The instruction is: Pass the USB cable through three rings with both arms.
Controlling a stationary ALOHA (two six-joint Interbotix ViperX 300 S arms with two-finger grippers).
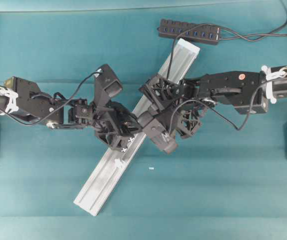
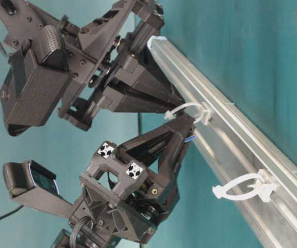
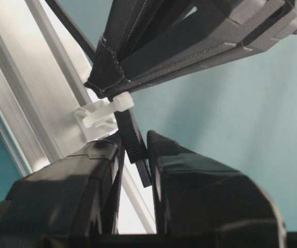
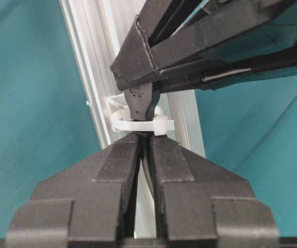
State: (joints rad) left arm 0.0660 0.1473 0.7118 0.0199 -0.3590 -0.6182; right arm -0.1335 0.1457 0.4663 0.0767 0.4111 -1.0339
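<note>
The teal table [image 1: 223,190] carries the silver rail [image 1: 103,180], which runs diagonally from the near left to the far right. The left arm [image 1: 28,100] and right arm [image 1: 233,90] meet over its middle. The black hub [image 1: 188,31] lies at the far end, and the USB cable [image 1: 171,55] drops from it toward the right arm.

The step in hand looks like a handover through one ring [image 4: 138,125]. The right gripper [image 4: 144,139] is nearly closed, pinching the cord just on its side of the ring. The left gripper [image 3: 135,142] is clamped on the plug [image 3: 136,155] on the other side, so the plug sits in or just past the loop.

Judging by this, the right gripper should next let go so the left can draw the cord through. The cord should then be regripped and aimed at the nearer ring [image 2: 241,187], which stands free and empty on the rail.

From overhead, both grippers cover the working ring. The third ring shows in no view, so I cannot tell whether the cord already passes through it. The cord between the right fingers is only a thin dark sliver.
</note>
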